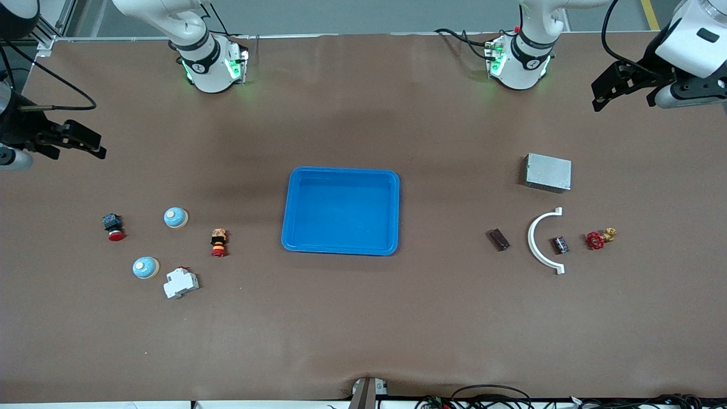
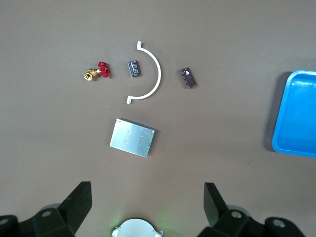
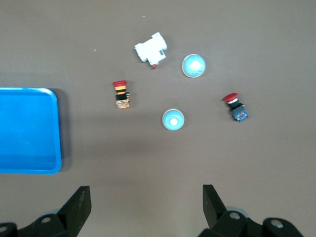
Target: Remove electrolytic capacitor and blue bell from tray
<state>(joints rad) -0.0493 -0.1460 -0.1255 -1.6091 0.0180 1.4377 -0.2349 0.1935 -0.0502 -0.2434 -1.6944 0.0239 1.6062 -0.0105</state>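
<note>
Blue tray [image 1: 341, 211] sits empty, frame centre. Capacitor [image 1: 561, 245] lower right on bench [image 1: 363, 318], bells [image 1: 175, 217] lower left. You look finished. Left gripper [image 1: 603, 94] spread, upper right; right gripper [image 1: 85, 142] spread, upper left; only the left waiting.

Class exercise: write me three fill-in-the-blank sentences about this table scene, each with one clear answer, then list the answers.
1. The shallow bright-blue plastic tray holds ____ parts.
2. The number of round blue bells on the table is ____.
3. The small dark electrolytic capacitor lies inside the curve of the ____ plastic arc.

Answers: no; two; white
</note>
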